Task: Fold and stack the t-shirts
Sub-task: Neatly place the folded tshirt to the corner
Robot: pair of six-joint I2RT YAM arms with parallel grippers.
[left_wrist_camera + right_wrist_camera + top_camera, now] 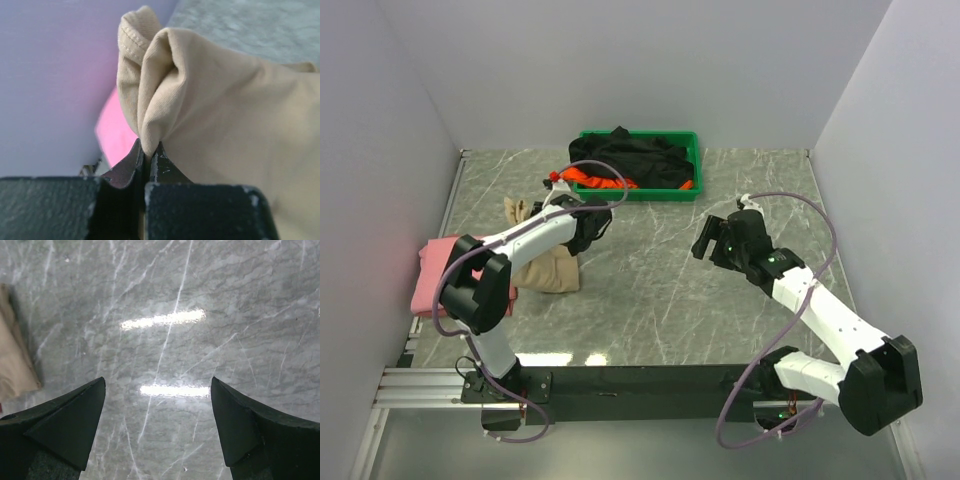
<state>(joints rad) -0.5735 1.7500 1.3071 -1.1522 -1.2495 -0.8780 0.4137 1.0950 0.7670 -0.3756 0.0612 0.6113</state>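
**A:** Which step is this?

**B:** The beige shirt (pixel 545 265), I'd say. It hangs from the left tool at the left of the surface (pixel 660 270), already folded into a small bundle. The left tool (pixel 148 150) is clamped tight on a bunched fold of it.

**A:** And the other shirts?

**B:** The pink shirt (pixel 432 275) lies flat by the left wall, just beside the beige one, and looks done. The black shirt (pixel 635 155) and the orange shirt (pixel 595 178) are heaped in the tray (pixel 650 195) at the back.

**A:** What about the right tool (pixel 158 385)?

**B:** It's spread wide with nothing in it, hanging over bare surface right of centre, well apart from the cloth.

**A:** So what does the next move need?

**B:** Probably a release on top of the pink shirt. The left tool would carry the beige shirt over by itself, while the right tool stays clear.
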